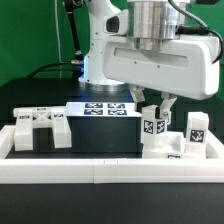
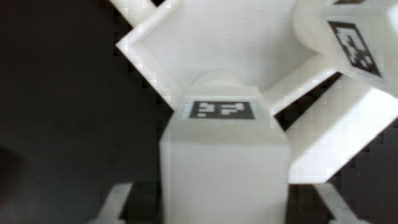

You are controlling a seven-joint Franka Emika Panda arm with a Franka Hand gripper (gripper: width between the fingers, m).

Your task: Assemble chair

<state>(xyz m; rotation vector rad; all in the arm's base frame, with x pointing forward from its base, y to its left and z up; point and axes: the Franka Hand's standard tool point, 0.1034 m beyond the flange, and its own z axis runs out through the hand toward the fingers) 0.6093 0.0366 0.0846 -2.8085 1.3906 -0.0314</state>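
Counts, exterior view: one white arm [image 1: 150,50], one gripper [image 1: 157,110], one marker board [image 1: 105,108] and one long white border rail [image 1: 100,172] across the black table [image 1: 100,142].

Chair parts seen:
- One slotted seat block [image 1: 40,130] sat at the exterior view's left, just behind the rail. It carried tags on its top.
- Two upright tagged pieces stood at the exterior view's right. These were the tagged leg [image 1: 155,127] and a second upright piece [image 1: 197,130] further right, apart from the first.
- A low cluster of white pieces [image 1: 172,152] lay at the foot of the two uprights. I could not separate them enough to count.

The gripper hung straight above the tagged leg. One finger [image 1: 147,106] was on each side of the leg's top, at a narrow spread, and the leg rose between them. The pads pressed on it. The seat block lay well apart from the gripper, toward the exterior view's left, and the marker board lay beyond and between the two.

In the wrist view the tagged leg [image 2: 222,160] filled the centre, with one square tag [image 2: 222,107] facing the camera. Angled white arms of another part [image 2: 169,45] spread behind it. A further tag [image 2: 352,45] showed at the edge, partly cut off.
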